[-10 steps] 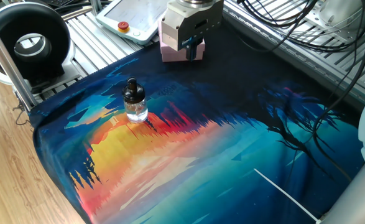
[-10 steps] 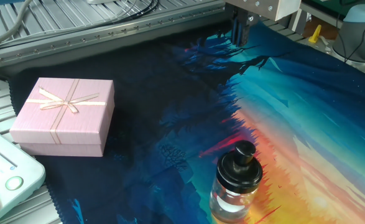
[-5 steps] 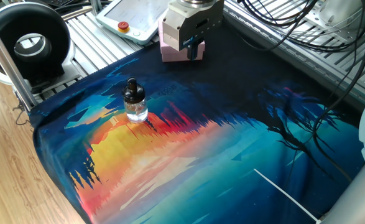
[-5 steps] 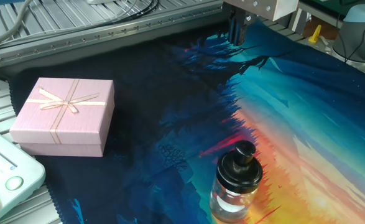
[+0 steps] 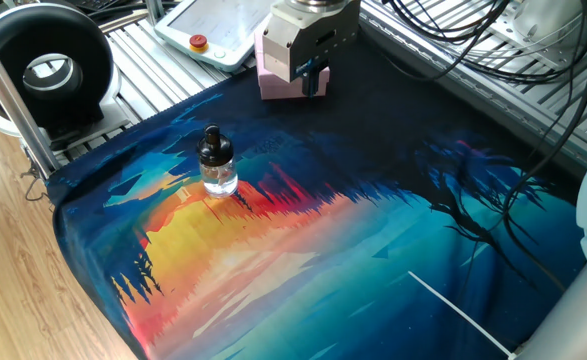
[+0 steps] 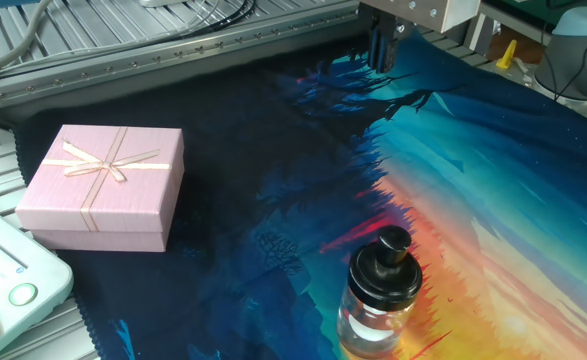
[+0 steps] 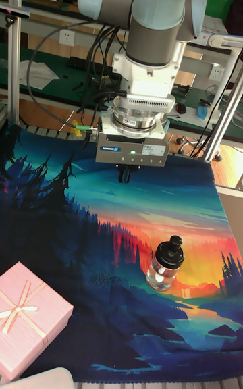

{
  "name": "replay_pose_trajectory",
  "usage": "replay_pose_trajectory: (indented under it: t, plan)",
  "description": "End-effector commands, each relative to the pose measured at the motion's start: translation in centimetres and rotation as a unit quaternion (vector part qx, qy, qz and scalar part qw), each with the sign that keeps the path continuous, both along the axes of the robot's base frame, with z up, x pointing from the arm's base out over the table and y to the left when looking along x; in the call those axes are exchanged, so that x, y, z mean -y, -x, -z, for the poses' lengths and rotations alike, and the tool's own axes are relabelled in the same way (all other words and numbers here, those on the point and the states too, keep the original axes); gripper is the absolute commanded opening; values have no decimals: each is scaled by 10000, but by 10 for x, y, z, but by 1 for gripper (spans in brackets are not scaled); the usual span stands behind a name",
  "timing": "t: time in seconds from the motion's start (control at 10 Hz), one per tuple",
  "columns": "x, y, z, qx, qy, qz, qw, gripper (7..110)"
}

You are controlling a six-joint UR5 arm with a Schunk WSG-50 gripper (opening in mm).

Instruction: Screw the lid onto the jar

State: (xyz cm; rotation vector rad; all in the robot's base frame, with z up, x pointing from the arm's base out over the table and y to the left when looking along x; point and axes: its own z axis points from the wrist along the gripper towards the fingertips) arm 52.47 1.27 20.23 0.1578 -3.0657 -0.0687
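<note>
Well — lid [image 7: 175,248] sits on jar [image 7: 163,274] | gripper [image 7: 126,175] closed, empty, well above jar — box [image 7: 25,318] apart.

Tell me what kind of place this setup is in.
Probably a robotics lab or workshop bench. An industrial arm hangs over a printed cloth, beside aluminium framing, bundled cables and a control pendant. The props are a small jar and a pink gift box.

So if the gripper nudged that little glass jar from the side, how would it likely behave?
The jar looks like small clear glass, so probably light, smooth and breakable. With the black lid on top, it may tip, and its rounded body could then roll on the printed cloth.
</note>
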Motion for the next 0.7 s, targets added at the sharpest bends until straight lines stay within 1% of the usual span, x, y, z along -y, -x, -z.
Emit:
replay_pose_trajectory:
  t: [0.0, 0.6]
  plan:
    - [-1, 1, -1, -15, -40, -39, 10000, 22]
    - [-1, 1, -2, -15, -47, -39, 10000, 22]
